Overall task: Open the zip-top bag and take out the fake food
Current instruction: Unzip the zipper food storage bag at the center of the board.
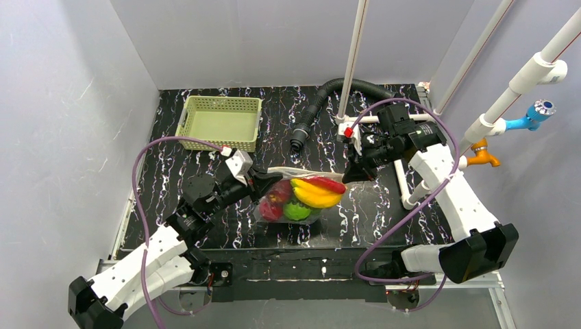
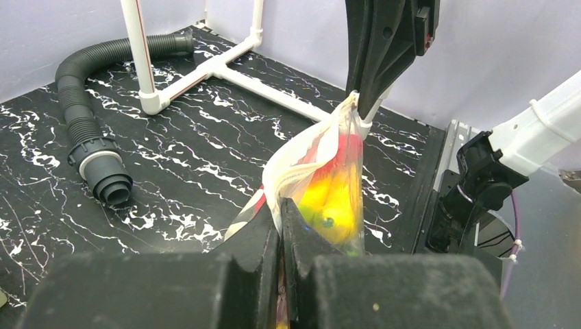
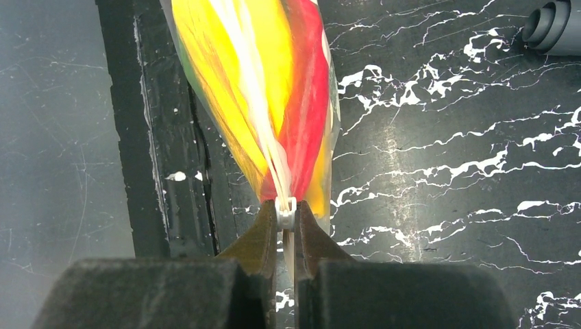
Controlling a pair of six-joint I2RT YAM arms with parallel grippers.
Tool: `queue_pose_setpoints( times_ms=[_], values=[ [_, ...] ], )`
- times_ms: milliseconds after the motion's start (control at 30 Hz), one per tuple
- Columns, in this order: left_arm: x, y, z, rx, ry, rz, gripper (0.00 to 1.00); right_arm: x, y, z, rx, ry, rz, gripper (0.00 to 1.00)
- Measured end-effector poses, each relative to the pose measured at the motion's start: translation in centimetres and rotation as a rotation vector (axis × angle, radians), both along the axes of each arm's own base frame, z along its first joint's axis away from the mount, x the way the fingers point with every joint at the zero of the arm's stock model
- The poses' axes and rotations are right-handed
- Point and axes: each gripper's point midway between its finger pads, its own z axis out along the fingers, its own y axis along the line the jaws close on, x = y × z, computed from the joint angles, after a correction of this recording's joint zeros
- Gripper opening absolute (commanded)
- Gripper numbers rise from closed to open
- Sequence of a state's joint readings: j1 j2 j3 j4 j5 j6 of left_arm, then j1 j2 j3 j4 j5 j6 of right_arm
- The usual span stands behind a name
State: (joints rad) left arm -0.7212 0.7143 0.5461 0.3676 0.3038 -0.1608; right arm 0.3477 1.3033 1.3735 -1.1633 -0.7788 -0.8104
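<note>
Two robot arms hold a bag (image 1: 299, 199) between them over the middle of a black table (image 1: 171, 205) veined with white. The left gripper (image 1: 264, 182) is clenched on the left end of the bag's top edge; its wrist view shows both fingertips pressed together with plastic pinched between them. The right gripper (image 1: 348, 175) is clamped on the opposite end, nipping a small white piece at the end of the zip strip (image 3: 255, 103). The top edge bows slackly from one gripper to the other and the body of the bag sags below it. Whether the bottom touches the table cannot be told.

The food is all inside the bag: a yellow banana (image 1: 316, 197) with a red chili (image 1: 327, 183) just above it on the right, two red fruits (image 1: 279, 191) on the left, and a green piece (image 1: 297, 211) low in the middle.

Well apart at the far left stands a pale green basket (image 1: 185, 118). A black ribbed hose (image 1: 322, 96) lies at the far centre beside white pipes (image 1: 353, 62)
</note>
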Motion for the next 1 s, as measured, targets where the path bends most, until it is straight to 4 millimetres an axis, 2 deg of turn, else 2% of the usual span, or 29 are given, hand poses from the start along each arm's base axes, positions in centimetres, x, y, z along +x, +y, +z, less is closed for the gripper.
queue_pose_setpoints(
  times_ms=[1000],
  values=[
    [0.2, 1.7, -0.2, 0.040, -0.030, 0.063, 0.00, 0.3, -2.0, -1.9, -0.057, -0.002, -0.068, 0.01]
  ],
)
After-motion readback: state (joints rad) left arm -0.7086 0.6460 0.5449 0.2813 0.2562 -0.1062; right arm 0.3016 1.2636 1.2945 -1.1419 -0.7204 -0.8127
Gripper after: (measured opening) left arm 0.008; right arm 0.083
